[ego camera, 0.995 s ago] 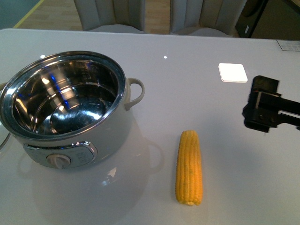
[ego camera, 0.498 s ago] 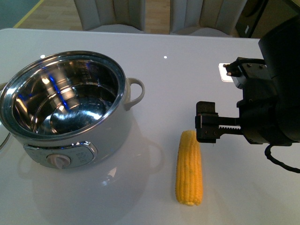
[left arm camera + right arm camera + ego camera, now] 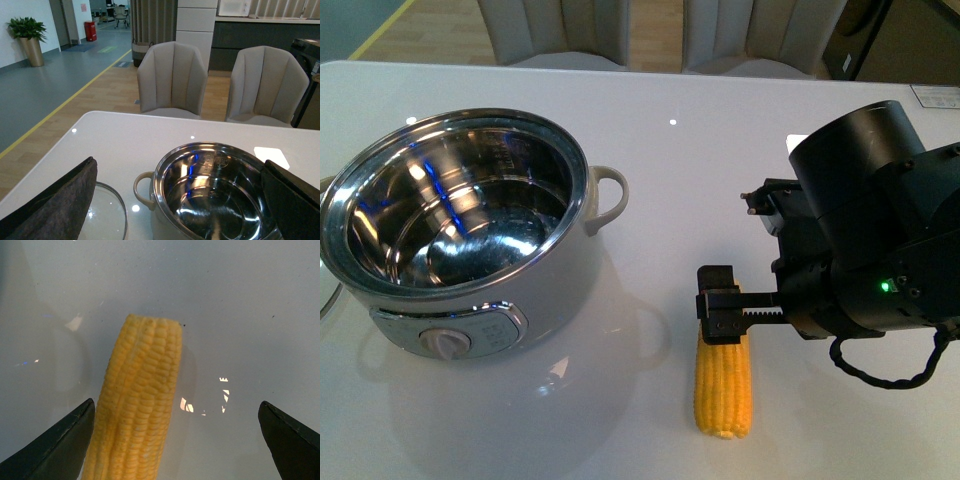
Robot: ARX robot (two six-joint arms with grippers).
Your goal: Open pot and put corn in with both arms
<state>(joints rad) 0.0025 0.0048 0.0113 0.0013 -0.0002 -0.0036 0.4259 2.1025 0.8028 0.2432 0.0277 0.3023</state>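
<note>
The pot [image 3: 582,262] stands uncovered at the table's left, its steel bowl bare inside. The yellow corn [image 3: 723,385] lies on the table to its right, pointing away from me. My right gripper [image 3: 721,308] hangs open over the corn's far end. In the right wrist view the corn [image 3: 140,405] lies between the spread fingertips [image 3: 60,445], close to one and far from the other. My left gripper [image 3: 175,210] is open, held level back from the pot on the near side, and holds nothing.
A glass lid [image 3: 107,215] lies flat on the table beside the pot, on the side away from the corn. Two beige chairs [image 3: 560,30] stand behind the table's far edge. A white square patch [image 3: 271,156] lies beyond the pot.
My right arm has swung in from the right edge, leftward and down, until its open jaws reached the corn's far end. Pot and corn have not moved.
</note>
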